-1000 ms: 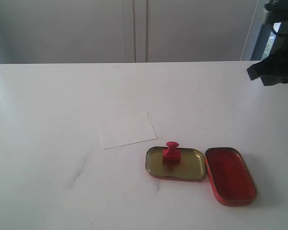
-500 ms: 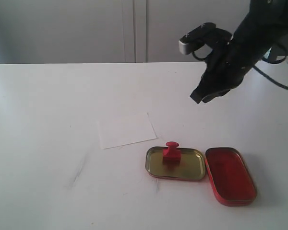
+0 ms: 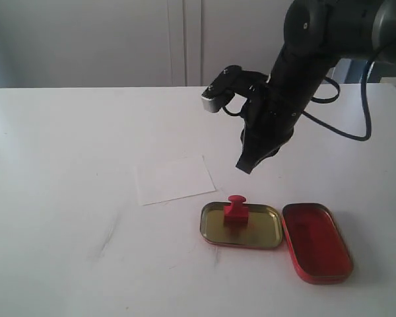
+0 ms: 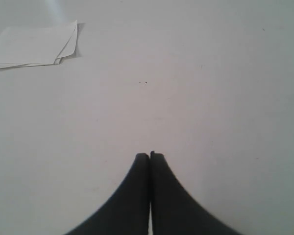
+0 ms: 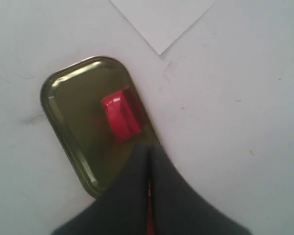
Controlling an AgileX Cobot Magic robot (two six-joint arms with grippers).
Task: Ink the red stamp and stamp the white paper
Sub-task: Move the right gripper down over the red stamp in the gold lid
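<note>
White table (image 3: 66, 132); right fingers (image 3: 251, 158) pressed together, empty, above red stamp (image 3: 235, 210); left fingers (image 4: 132, 196) together, empty.

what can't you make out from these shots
- Underside of the red stamp: all views, it faces down into the gold tin half, so any ink is hidden.
- One end of that tin, right wrist view: covered by the right gripper.
- White paper, right wrist view: cut off by the frame edge, only a corner shows.
- Left gripper: outside the exterior view, so its place is unknown.
</note>
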